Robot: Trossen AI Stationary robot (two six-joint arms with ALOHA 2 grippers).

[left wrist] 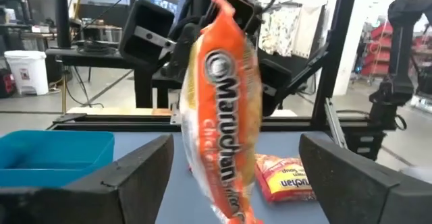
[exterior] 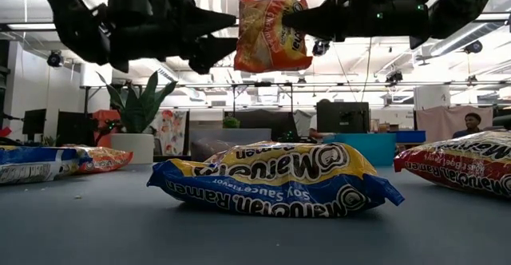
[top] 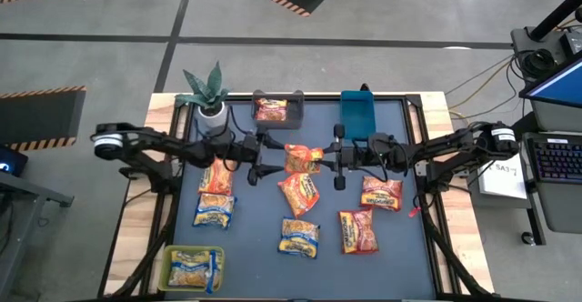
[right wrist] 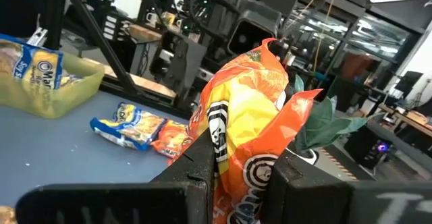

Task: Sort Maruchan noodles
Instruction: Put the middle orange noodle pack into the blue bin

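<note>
A yellow-and-blue packet (exterior: 271, 181) lay flat on the mat (exterior: 239, 233) closest to the low camera, with a red packet (exterior: 459, 165) to one side. They looked still unsorted.

Above them an orange packet (exterior: 270, 33) hung in the air between the two arms. The right gripper (right wrist: 233, 160) was clamped on its edge, so the packet drooped upright and not flat. The left gripper (left wrist: 233, 166) faced it with its fingers (left wrist: 131, 180) spread wide on both sides, not touching. I judged this as a handover, because the left arm was nearer to the bins on its side.

Farther back, a dark bin (top: 277, 109) already held a red-orange packet, and a teal bin (top: 358, 115) looked empty. A green bin (top: 193, 268) at the front left held yellow ones. A plant (top: 207, 93) stood at the back left corner.
</note>
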